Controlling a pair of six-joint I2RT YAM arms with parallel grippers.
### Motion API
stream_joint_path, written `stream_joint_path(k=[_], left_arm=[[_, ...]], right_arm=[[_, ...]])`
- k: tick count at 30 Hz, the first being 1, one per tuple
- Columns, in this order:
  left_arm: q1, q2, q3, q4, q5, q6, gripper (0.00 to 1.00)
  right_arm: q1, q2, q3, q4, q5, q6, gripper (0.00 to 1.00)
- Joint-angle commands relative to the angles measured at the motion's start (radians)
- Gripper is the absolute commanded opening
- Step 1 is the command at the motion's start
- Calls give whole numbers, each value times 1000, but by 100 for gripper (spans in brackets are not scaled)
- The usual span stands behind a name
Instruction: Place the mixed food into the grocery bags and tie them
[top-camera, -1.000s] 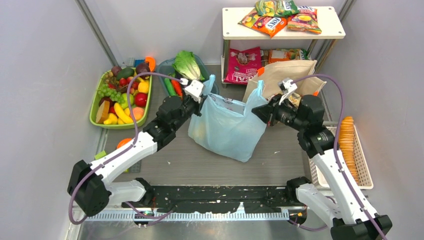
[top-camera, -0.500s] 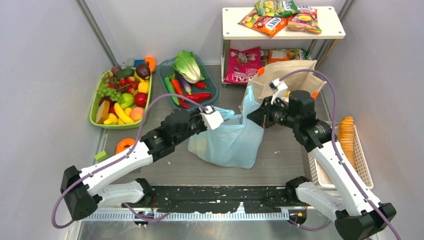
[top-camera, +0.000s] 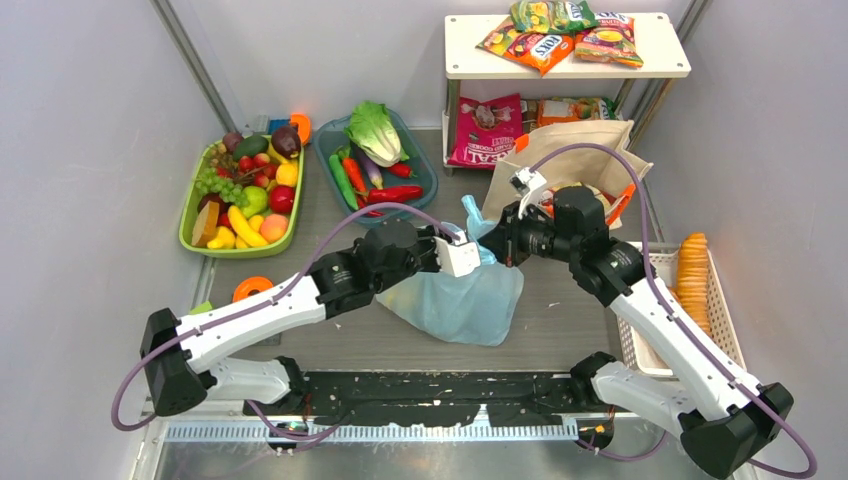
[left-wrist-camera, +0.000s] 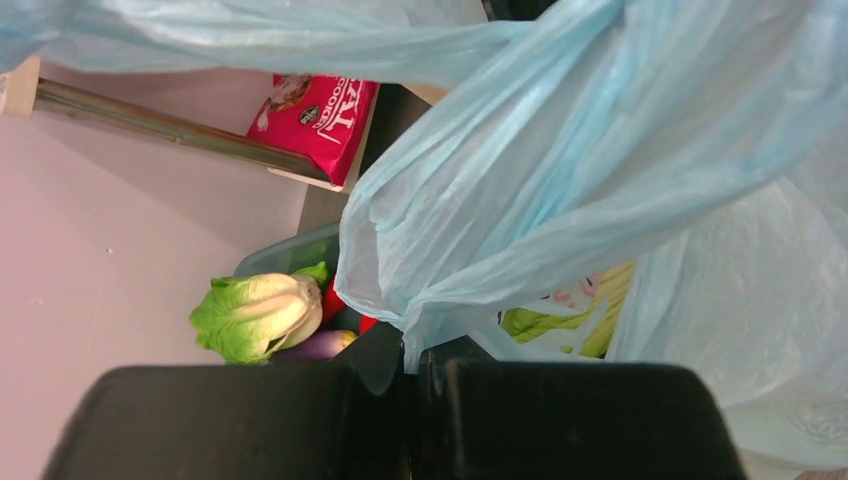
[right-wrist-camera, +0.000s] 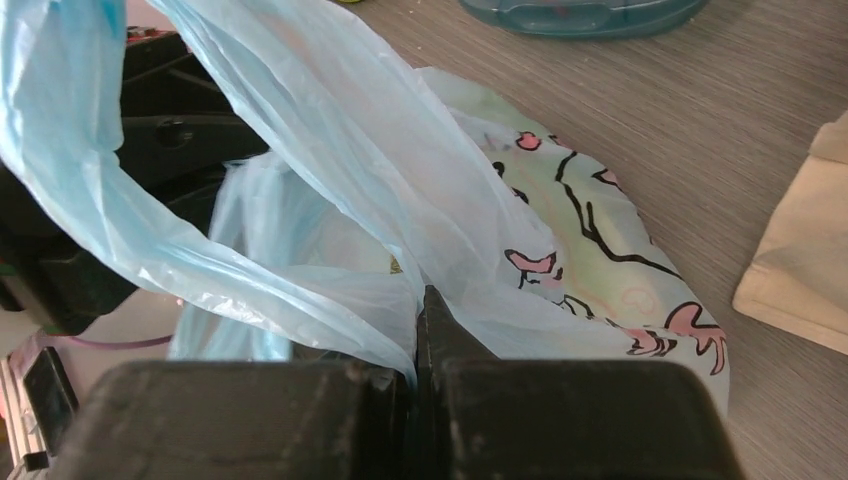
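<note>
The blue bag (top-camera: 465, 300) lies on the counter (top-camera: 560, 300) between the arms, and yellow-green food shows through its plastic with pink and black print. The left gripper (left-wrist-camera: 408, 365) and the right gripper (right-wrist-camera: 418, 330) are each closed on a handle of this bag. Behind it stands the tote (top-camera: 575, 150). The green tray (top-camera: 187, 215) holds fruit, the teal tray (top-camera: 430, 170) holds a cabbage (top-camera: 375, 130) and peppers. Snack packets (top-camera: 540, 45) lie on the shelf (top-camera: 465, 45).

- Left arm (top-camera: 250, 318) and right arm (top-camera: 662, 325): long white links, chunky black joints.
- Lilac cable (top-camera: 390, 205) loops along each arm.
- Small white camera housing (top-camera: 462, 256) on each wrist.
- Left gripper (left-wrist-camera: 410, 400), right gripper (right-wrist-camera: 415, 400): matte black, blocky.
</note>
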Motion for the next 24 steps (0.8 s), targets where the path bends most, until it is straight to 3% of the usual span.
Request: stream_joint_path(k=[1,9,11,14,17,24], left_arm=[[-5,23,69,31,-32,13,0],[-5,39,89,25,8,-30,0],[-6,30,85,26,21,-40,0],[-9,14,73,26,29,-47,0],[-13,0,58,26,24,-51,0],[-19,-17,31,31,10,-55,0]], right_arm=[[18,-24,-1,90,-66,2,5],[21,-67,-58,91,-87,-14,5],[21,-81,-73,79,-40,-16,9],[21,-109,-89,77,42,5,25],[20,-132,-105,79,115,21,34],[21,-227,-155,80,247,49,40]])
